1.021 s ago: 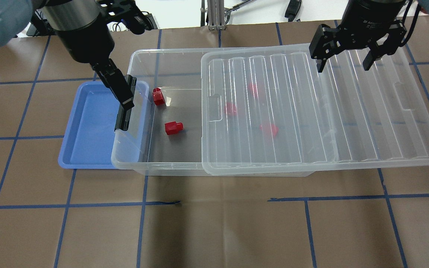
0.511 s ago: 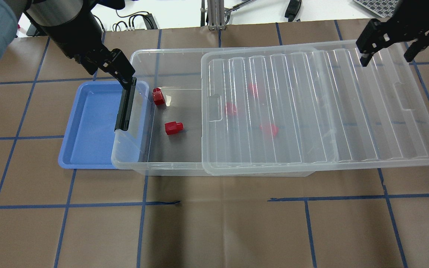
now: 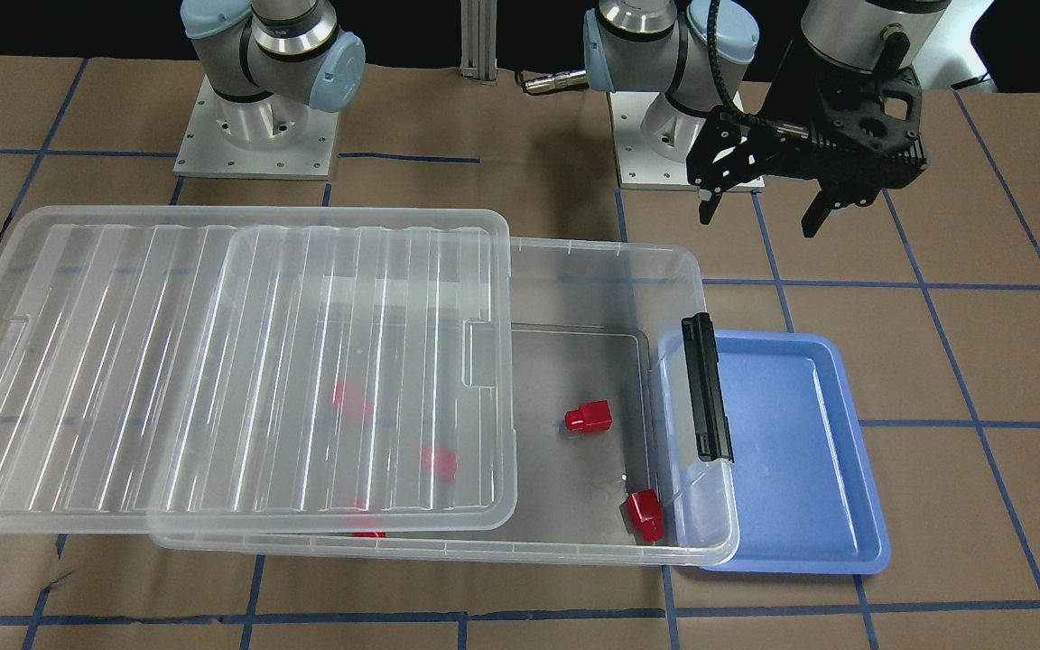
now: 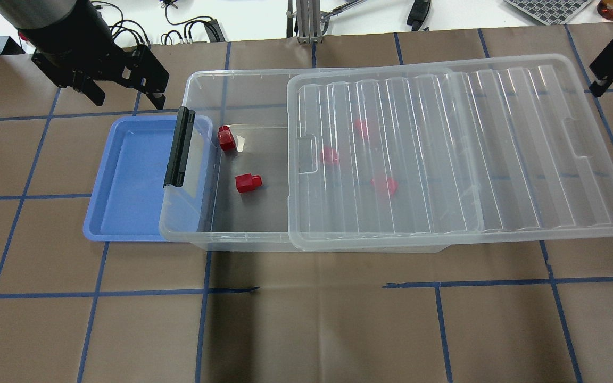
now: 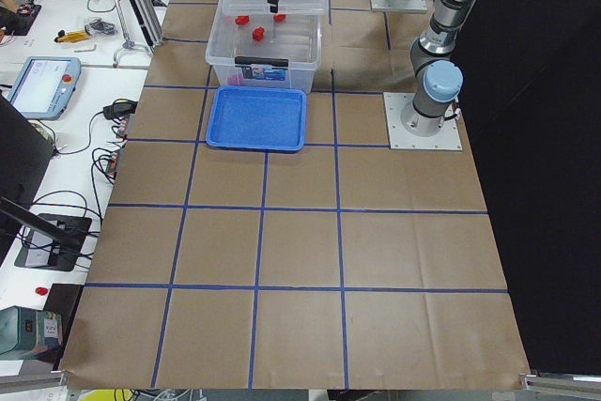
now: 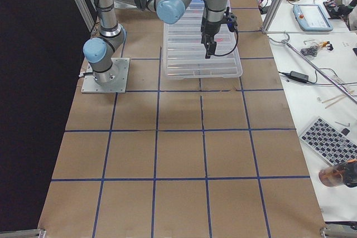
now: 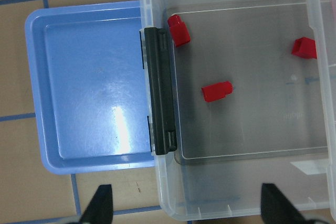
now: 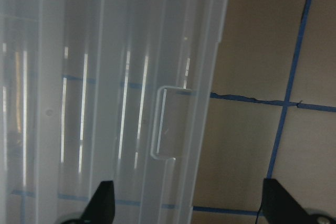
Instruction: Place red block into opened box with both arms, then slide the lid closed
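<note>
The clear box (image 4: 200, 77) stands with its lid (image 4: 498, 149) slid right, so the left third is uncovered. Two red blocks (image 4: 226, 138) (image 4: 247, 182) lie on the uncovered floor. Three more, such as the red block (image 4: 384, 185), show blurred through the lid. My left gripper (image 4: 125, 98) hangs open and holds nothing, behind the blue tray and the box's black latch (image 4: 179, 147). In the left wrist view the left gripper (image 7: 189, 205) looks down on latch and blocks. My right gripper (image 8: 189, 203) is open and holds nothing, above the lid's right end by its notch (image 8: 170, 124).
A blue tray (image 4: 125, 181) holding nothing lies against the box's left end, partly under its rim. Brown paper with blue tape lines covers the table. Cables and a metal post stand beyond the far edge.
The left gripper drew back from the latch towards the far left and now shows wide open. The right gripper moved right, off the lid, to the view's edge. Box, lid and blocks stayed put.
</note>
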Controlling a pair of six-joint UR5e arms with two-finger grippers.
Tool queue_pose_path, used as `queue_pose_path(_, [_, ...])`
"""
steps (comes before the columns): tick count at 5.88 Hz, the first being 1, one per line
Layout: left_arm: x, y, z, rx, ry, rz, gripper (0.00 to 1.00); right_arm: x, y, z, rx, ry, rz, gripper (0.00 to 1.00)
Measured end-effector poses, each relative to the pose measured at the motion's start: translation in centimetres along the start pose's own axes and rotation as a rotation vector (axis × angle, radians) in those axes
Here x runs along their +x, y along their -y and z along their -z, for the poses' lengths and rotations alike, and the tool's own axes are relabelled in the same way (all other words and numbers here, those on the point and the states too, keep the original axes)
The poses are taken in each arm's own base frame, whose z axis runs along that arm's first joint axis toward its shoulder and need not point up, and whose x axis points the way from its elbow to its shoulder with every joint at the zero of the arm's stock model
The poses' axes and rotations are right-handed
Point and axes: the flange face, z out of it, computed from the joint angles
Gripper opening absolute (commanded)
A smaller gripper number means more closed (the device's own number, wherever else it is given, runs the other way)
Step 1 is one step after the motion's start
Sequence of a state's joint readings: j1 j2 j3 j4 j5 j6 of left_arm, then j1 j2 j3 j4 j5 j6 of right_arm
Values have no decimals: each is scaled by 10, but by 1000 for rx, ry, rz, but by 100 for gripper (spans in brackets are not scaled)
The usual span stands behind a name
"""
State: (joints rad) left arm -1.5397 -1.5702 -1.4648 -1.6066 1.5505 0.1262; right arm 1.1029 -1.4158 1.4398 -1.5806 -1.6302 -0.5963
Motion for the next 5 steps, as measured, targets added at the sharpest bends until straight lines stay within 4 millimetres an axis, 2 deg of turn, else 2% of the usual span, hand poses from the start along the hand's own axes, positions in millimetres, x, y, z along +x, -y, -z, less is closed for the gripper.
queue_pose_path(1, [-1, -3, -1, -1, -1, 38, 99, 38, -2, -28, -4, -6, -13, 100])
queue_pose_path(2, [-1, -4, -3, -3, -2, 56, 98, 63, -8, -58, 4, -17, -32, 100])
queue_pose_path(4, [-3, -4, -7, -11, -5, 56, 98, 92, -33, -110, -10, -42, -80, 100])
queue_pose_path(5, [-6, -4, -8, -11, -9, 60, 99, 94, -41, -123, -23, -40, -92, 100])
